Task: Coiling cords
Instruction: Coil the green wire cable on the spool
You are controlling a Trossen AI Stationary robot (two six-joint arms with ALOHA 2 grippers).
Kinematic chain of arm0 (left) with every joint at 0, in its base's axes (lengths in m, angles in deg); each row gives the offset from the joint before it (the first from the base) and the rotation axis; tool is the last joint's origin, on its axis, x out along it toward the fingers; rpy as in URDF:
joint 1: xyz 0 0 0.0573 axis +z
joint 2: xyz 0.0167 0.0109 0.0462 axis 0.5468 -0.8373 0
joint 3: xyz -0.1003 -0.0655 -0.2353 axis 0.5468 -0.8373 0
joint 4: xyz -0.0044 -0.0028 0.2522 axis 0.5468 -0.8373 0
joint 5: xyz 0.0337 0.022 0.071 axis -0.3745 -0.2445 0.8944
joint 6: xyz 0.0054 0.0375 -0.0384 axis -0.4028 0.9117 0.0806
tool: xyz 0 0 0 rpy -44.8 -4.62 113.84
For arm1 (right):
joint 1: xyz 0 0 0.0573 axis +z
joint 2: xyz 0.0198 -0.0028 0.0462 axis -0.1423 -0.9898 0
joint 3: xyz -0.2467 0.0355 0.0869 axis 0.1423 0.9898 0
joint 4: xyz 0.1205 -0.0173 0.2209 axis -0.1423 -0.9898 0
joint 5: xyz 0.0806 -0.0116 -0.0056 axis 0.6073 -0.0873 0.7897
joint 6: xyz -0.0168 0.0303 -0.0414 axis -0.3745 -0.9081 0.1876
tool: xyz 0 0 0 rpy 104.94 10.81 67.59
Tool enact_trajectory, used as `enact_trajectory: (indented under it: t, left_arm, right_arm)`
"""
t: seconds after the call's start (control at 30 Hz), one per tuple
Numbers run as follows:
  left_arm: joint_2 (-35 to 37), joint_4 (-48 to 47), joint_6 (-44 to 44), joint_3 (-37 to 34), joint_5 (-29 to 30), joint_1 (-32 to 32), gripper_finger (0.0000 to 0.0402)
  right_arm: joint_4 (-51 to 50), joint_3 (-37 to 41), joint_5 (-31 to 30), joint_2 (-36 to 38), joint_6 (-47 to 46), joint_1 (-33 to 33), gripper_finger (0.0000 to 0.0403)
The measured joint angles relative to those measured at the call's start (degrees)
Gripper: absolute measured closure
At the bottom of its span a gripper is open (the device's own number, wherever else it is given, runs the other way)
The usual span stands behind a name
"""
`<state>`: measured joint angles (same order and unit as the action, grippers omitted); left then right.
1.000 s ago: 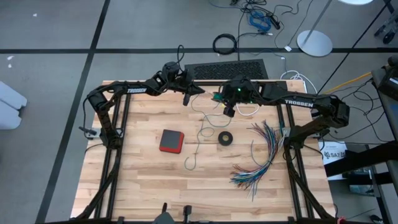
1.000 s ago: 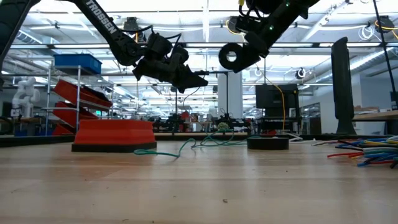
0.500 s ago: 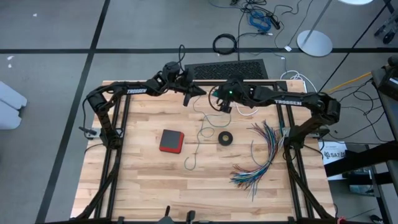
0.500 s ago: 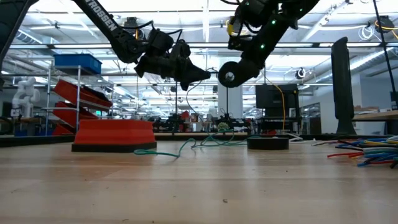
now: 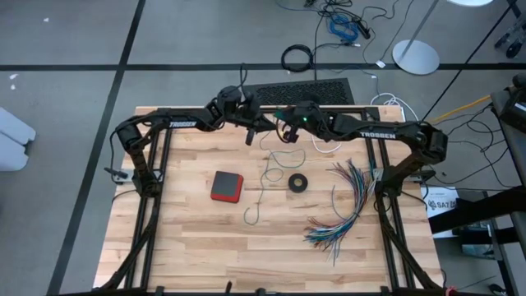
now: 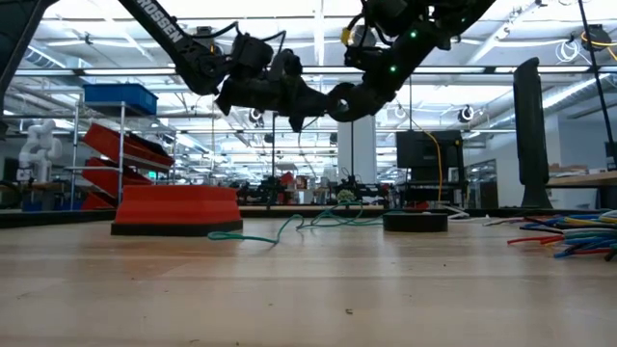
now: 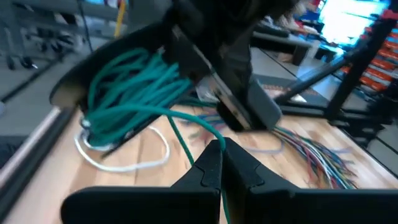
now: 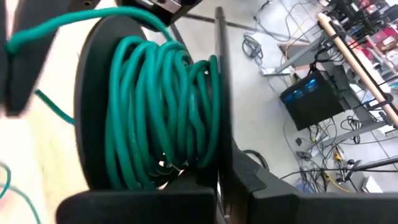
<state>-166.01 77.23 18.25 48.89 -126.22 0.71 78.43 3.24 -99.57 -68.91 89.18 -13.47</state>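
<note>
Left gripper (image 5: 251, 136): raised above the far middle of the table (image 5: 189, 238), fingers pressed together on the green cord (image 5: 261, 191); in the left wrist view the cord runs straight into the closed fingertips (image 7: 210, 163).
Right gripper (image 5: 283, 131): also raised at the far middle, just right of the left gripper and nearly meeting it; its fingers are clamped on the rim of a black spool (image 8: 93, 112).
Spool: a dark disc-sided reel held off the table, seen in the low view (image 6: 339, 101) between the two grippers.
Green cord: many turns are wound on the spool, shown plainly in the right wrist view (image 8: 165, 112); one strand leaves the reel toward the left gripper. The loose remainder lies on the table in loops near the centre, trailing toward the near side and ending in a small hook; in the low view it snakes along the wood (image 6: 280, 229) between the red box and the ring.
White cord (image 5: 327, 146): lies in a loop on the far part of the table, below the right arm; its far end cannot be made out.
Red box (image 5: 226, 186): flat, left of centre, apart from the cord.
Black ring (image 5: 297, 182): lies flat just right of the green loops.
Wire bundle (image 5: 349, 205): multicoloured, fanned out on the right side of the table, well apart from both grippers.
</note>
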Motion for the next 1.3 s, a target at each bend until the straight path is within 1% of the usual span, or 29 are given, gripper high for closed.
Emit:
enact_trajectory:
  t: [0.07,0.23,0.33,0.53,0.7,0.8,0.93,1.1,1.3]
  left_arm:
    - [0.01,2.14,-0.88,-0.01,1.69,-0.56,0.0399]
    - [0.03,6.39,-2.76,0.01,3.75,-1.73,0.0399]
    - [0.03,6.33,-2.34,0.01,5.25,-2.13,0.0399]
    - [0.12,3.98,-1.58,0.01,5.43,-2.18,0.0399]
    - [0.18,0.89,0.56,0.03,6.00,-2.07,0.0399]
    - [0.28,0.67,0.77,0.03,6.43,-2.07,0.0399]
    - [0.33,0.87,0.91,0.03,7.36,-2.48,0.0393]
    - [0.33,0.98,2.68,0.05,9.91,-3.73,0.0384]
    - [-0.06,0.91,3.65,0.03,8.42,-4.38,0.0382]
  right_arm:
    - [1.07,0.00,-0.03,-0.38,-0.27,0.00,0.0403]
    - [3.51,-0.02,0.09,-2.87,-1.19,0.18,0.0403]
    - [5.50,-0.02,0.66,-4.57,-1.86,0.70,0.0403]
    - [10.40,0.00,1.75,-5.64,-2.52,1.42,0.0403]
    - [12.38,0.07,1.79,-5.21,-3.64,1.36,0.0403]
    - [13.27,0.11,3.61,-5.03,-5.31,1.36,0.0403]
    - [14.37,0.11,4.21,-5.03,-7.77,1.23,0.0403]
    - [14.38,0.12,5.59,-5.02,-10.40,0.95,0.0403]
    - [17.96,-0.04,8.50,-4.75,-12.37,0.76,0.0403]
